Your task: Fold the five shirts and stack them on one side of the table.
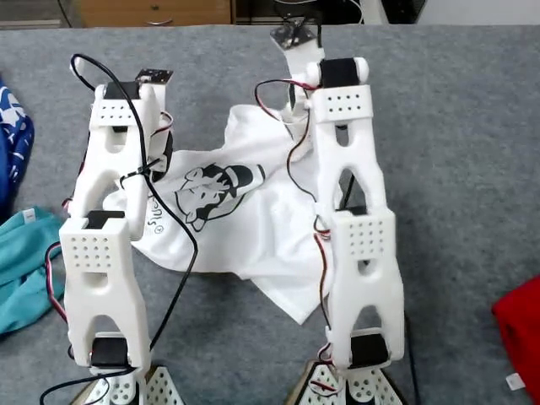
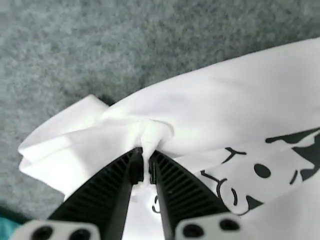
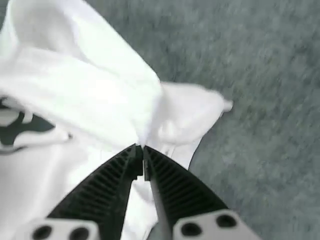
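Left wrist view has the left hand point(image 2: 144, 166) closed on a small bunched ridge of the white shirt point(image 2: 225, 105), close to a rolled sleeve end, with the cartoon print just beside the pinch. The right hand point(image 3: 141, 159) is likewise clamped on a fold of the same shirt where the other sleeve juts out over the bare grey counter point(image 1: 456, 126).

From above, the shirt lies crumpled in the middle of the counter, between the two arms, print up, one corner trailing toward the near edge. A teal shirt point(image 1: 21, 261) and a blue shirt point(image 1: 12, 135) sit at the left edge, and a red shirt point(image 1: 519, 325) at the right edge, all well apart from the white one.

This looks like the spreading step, before any fold. Both grips hold little cloth, so I would raise the two hands together and level, and draw them apart only until the cloth between them goes taut. An uneven pull would likely slip one pinch free. The trailing corner should drag flat before the shirt is laid down.
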Tool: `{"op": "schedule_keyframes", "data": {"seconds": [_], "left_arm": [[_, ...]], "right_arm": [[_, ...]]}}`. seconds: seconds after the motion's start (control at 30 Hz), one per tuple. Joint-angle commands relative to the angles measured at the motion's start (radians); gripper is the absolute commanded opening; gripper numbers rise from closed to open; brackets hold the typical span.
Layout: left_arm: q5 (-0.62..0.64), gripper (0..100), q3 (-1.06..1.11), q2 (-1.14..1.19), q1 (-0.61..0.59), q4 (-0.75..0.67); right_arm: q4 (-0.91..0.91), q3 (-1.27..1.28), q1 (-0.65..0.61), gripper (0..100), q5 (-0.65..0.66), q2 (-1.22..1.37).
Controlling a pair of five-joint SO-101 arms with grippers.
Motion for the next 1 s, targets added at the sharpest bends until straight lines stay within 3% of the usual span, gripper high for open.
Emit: {"op": "schedule_keyframes", "data": {"seconds": [0.0,0.33,0.57,0.97], "left_arm": [[0.006,2,-0.077,-0.018,-0.002,0.052],[0.005,2,-0.071,-0.013,-0.002,0.080],[0.005,2,-0.071,-0.012,-0.002,0.080],[0.005,2,-0.069,-0.010,-0.003,0.092]], "right_arm": [[0.014,0.266,0.016,0.5,0.015,-0.239],[-0.040,0.687,0.028,1.6,0.187,-0.427],[0.012,0.595,0.061,20.3,0.195,-0.453],[-0.052,0.536,-0.042,21.7,0.138,-0.269]]}}
